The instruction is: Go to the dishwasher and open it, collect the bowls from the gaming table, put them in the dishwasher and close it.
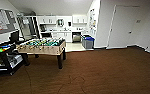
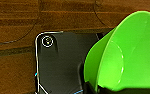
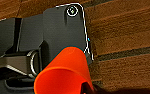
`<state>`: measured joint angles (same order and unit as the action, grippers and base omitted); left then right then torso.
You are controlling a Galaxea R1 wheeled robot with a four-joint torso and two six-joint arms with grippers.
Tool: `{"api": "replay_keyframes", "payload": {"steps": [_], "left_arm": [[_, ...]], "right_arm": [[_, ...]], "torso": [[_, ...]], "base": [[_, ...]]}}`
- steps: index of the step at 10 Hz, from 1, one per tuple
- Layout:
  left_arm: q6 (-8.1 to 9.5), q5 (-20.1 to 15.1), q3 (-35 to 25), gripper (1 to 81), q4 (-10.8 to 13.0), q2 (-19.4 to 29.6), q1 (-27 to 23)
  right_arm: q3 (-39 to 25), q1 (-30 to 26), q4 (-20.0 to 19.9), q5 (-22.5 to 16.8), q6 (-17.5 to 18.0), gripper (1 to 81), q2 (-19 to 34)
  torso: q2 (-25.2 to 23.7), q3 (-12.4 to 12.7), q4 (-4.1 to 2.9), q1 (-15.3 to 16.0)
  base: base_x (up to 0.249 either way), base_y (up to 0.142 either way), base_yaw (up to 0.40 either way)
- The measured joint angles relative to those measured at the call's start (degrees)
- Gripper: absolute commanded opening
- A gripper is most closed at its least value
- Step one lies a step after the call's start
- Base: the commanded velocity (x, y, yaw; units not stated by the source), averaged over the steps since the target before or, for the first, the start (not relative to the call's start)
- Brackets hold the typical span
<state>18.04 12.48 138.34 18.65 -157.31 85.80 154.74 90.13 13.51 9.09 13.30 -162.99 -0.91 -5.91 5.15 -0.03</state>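
1. Head view: robot stands on brown carpet [image 1: 98, 72], facing a kitchenette at the far end of the room. Dishwasher [image 1: 76, 37], steel-fronted, sits under the far worktop [image 1: 63, 31], well apart from the robot. Can't tell from here if its door is open.
2. Gaming table [image 1: 42, 46], green field w/ rods, is off to the left, between robot and kitchenette.
3. Left wrist view: green bowl [image 2: 131, 55] sits large and close over the carpet, tilted, mouth turned sideways. Prob. gripped at the rim by the left fingers, but the fingers themselves can't be made out.
4. Right wrist view: orange bowl [image 3: 63, 72] likewise close, over the carpet, also tilted. Prob. carried by the right side; grip state can't be told.
5. Judgement: one bowl per arm, so both go in a single trip; collecting looks done, carry leg under way.
6. Grey bins [image 1: 88, 42], one with a blue top, stand on the floor just beside the dishwasher, so approach room is tight.
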Motion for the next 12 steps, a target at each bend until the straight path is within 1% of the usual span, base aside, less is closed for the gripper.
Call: {"api": "replay_keyframes", "payload": {"steps": [9, 12], "left_arm": [[0.0, 0.24, -0.05, 1.0, 0.0, -0.16, -0.35], [0.0, 0.2, -0.02, 1.0, 0.0, 0.17, -0.2]], "right_arm": [[0.0, -0.13, 0.02, 0.16, 0.0, 1.0, -0.05], [-0.02, -0.11, 0.02, 0.13, 0.0, 1.0, -0.35]], "torso": [[0.0, 0.0, 0.0, 0.06], [0.0, 0.0, 0.0, 0.03]], "base": [[0.118, 0.0, 0.0], [0.137, -0.079, 0.0]]}}
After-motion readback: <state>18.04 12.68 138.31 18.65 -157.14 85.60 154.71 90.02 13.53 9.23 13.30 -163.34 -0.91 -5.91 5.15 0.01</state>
